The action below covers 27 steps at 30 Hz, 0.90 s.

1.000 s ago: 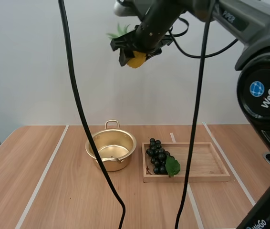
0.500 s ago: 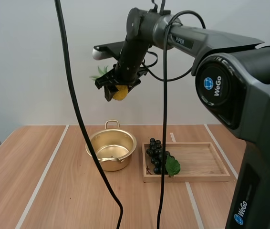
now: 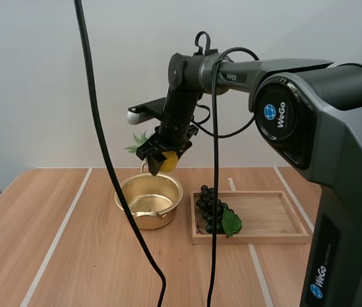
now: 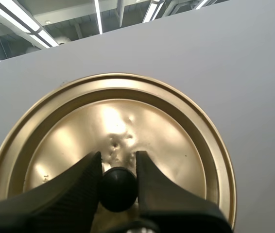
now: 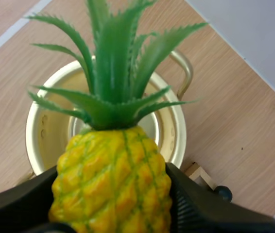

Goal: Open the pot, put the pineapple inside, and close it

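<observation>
pot (image 3: 119, 197) mouth is wide open, the lid (image 4: 113, 121) is off it, pinched by its knob (image 4: 118, 189) in the left pincer (image 4: 118, 162). the straight drop in is partly taken up by the right pincer (image 3: 162, 157), hanging over the far rim with the pineapple (image 3: 168, 162) squeezed in it. right side is tight: the wooden tray (image 3: 277, 217) sits just beside the pot, with the grapes (image 3: 210, 208) piled at its left end, closest to the pot. left and near sides are bare desk (image 3: 59, 256), easiest way in.
</observation>
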{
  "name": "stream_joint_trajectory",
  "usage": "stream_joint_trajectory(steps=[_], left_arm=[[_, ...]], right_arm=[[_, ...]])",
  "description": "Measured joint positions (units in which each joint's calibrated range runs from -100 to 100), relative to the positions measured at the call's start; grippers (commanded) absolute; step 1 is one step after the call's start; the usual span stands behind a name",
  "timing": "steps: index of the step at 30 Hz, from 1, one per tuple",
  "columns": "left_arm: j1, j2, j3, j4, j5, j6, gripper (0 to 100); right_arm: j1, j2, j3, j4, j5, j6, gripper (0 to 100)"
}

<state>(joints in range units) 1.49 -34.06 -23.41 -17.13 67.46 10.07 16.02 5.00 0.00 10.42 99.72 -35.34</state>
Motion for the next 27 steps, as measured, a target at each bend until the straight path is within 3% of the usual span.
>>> stream_joint_trajectory(steps=[12, 27], left_arm=[[0.00, 0.0, 0.0, 0.0, 0.7, 0.0, 0], [0.00, 0.0, 0.0, 0.0, 1.7, 0.0, 0]], right_arm=[[0.1, 0.0, 7.0, 2.0, 0.0, -2.1, 0], [2.0, 4.8, 7.4, 4.0, -0.2, -3.3, 0]])
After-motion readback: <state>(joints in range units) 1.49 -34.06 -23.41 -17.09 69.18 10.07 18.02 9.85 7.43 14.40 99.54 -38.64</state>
